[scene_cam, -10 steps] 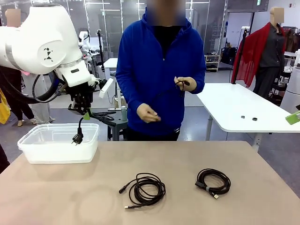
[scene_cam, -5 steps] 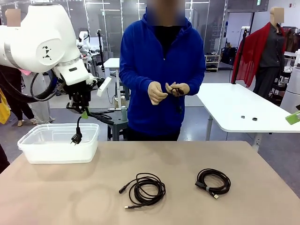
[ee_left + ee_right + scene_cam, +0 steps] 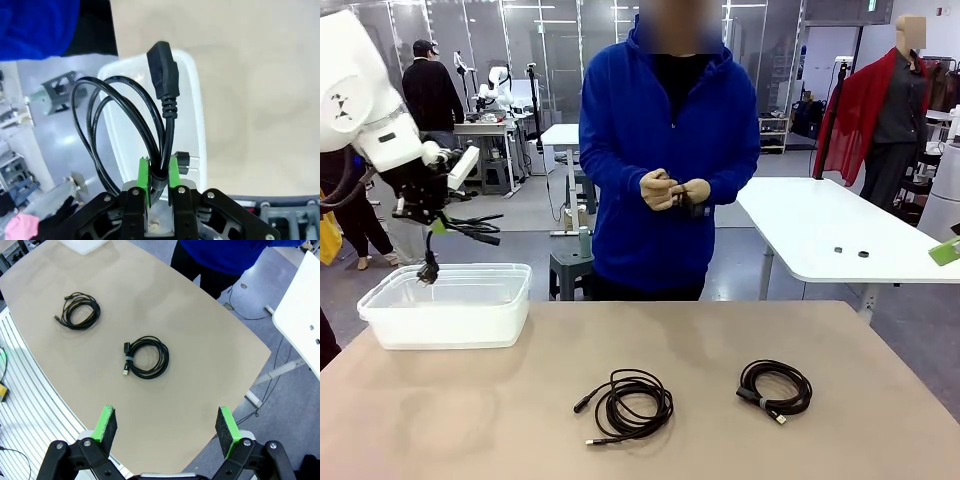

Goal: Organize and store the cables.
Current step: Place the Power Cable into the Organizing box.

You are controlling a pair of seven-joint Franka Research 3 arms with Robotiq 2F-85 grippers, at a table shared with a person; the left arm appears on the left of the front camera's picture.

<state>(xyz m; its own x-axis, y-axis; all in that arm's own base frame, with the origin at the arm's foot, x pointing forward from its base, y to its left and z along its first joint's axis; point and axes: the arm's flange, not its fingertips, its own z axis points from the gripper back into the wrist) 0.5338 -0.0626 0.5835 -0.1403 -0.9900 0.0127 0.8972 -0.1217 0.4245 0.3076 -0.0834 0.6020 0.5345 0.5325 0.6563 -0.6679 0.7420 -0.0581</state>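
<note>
— Well, how was the left pincer (image 3: 159, 172) found?
— It was found clamped tight on a looped black cable (image 3: 164, 75). The strands were pinched between the green pads, and a plug was hung just above the far rim of the white tub (image 3: 450, 310) at the tabletop's (image 3: 880, 430) far left.
— And the other cables?
— A middle coil (image 3: 630, 400) and a right coil (image 3: 775, 388) were laid on the near part of the tabletop, well apart from the tub. The right pincer (image 3: 167, 422) was held wide open and empty, high above them. Something small was being handled by the person's hands (image 3: 675, 190); what it was could not be told.
— How was the drop to be done well?
— It was judged that the cable should be carried over the tub's middle. It should then be lowered until plug and loops were inside the walls. Only then should the pads be parted, so that no loop would be draped over the rim.
</note>
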